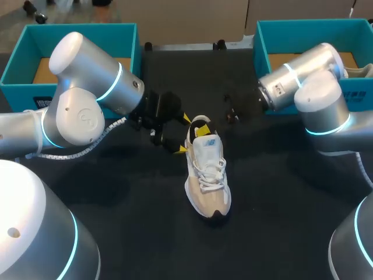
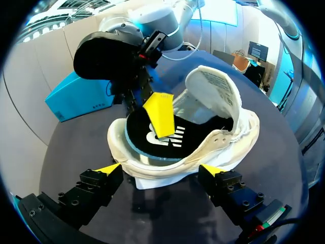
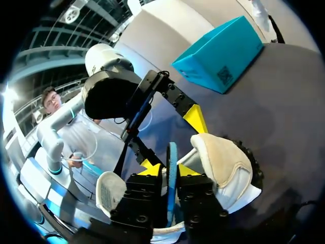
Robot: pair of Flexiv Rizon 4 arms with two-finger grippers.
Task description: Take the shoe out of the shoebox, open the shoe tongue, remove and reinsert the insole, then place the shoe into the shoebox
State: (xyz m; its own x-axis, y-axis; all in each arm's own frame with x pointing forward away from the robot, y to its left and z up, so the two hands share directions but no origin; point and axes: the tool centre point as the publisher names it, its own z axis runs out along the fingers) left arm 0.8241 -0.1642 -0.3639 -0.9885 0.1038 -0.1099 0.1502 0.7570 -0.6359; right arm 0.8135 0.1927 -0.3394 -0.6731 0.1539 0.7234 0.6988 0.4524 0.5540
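A white and beige sneaker point(image 1: 207, 178) lies on the black table, heel toward the arms. Its tongue point(image 2: 213, 86) is folded up and forward. The black insole point(image 2: 152, 140) with a blue edge is lifted at the heel. My right gripper point(image 3: 170, 170) is shut on that insole edge point(image 3: 171, 152); its yellow fingertip point(image 2: 161, 116) shows in the shoe opening. My left gripper point(image 2: 161, 169) stands open, with its fingertips beside the shoe's heel point(image 2: 167, 170). In the head view the left gripper point(image 1: 183, 135) sits just left of the heel, the right gripper point(image 1: 201, 129) over the opening.
Two teal shoeboxes stand at the table's back, one at the left point(image 1: 70, 35) and one at the right point(image 1: 303, 29). Both arms crowd the shoe's heel end. Bare black table point(image 1: 145, 221) lies in front of the toe.
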